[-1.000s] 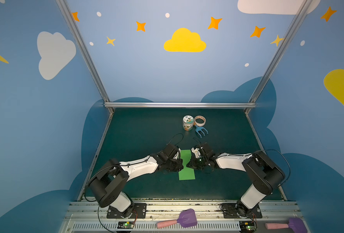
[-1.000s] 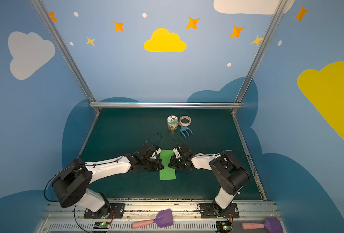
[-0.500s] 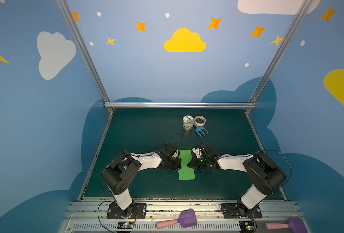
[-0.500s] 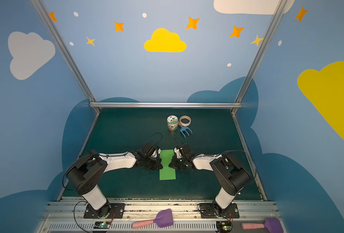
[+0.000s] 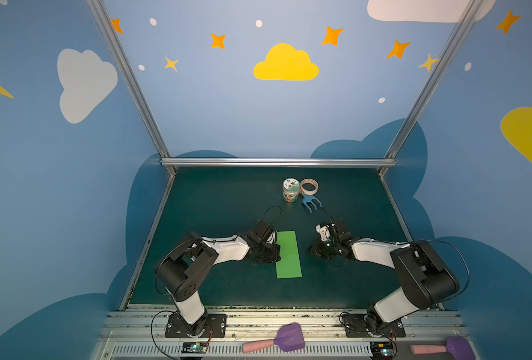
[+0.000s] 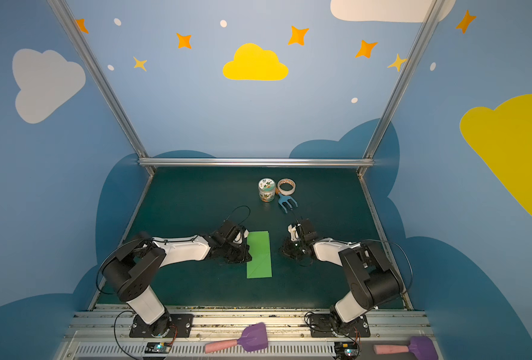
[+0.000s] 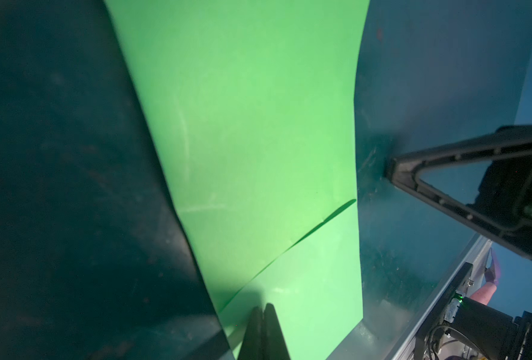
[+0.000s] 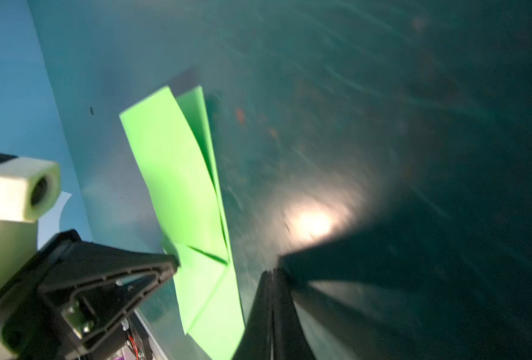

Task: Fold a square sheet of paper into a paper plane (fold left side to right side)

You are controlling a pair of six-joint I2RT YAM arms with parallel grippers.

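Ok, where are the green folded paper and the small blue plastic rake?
green folded paper (image 5: 288, 254): in a top view, flat middle.
small blue plastic rake (image 5: 309, 200): in a top view, pronged head.

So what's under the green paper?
Just the dark green tabletop shows around the folded green paper. Its own lower layer peeks out along one edge; anything flat beneath is covered.

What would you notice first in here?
The bright green paper, folded into a narrow strip, lies in the middle of the dark green table. A robot hand sits shut on each side of it: the left hand at its edge, the right hand just clear of it.
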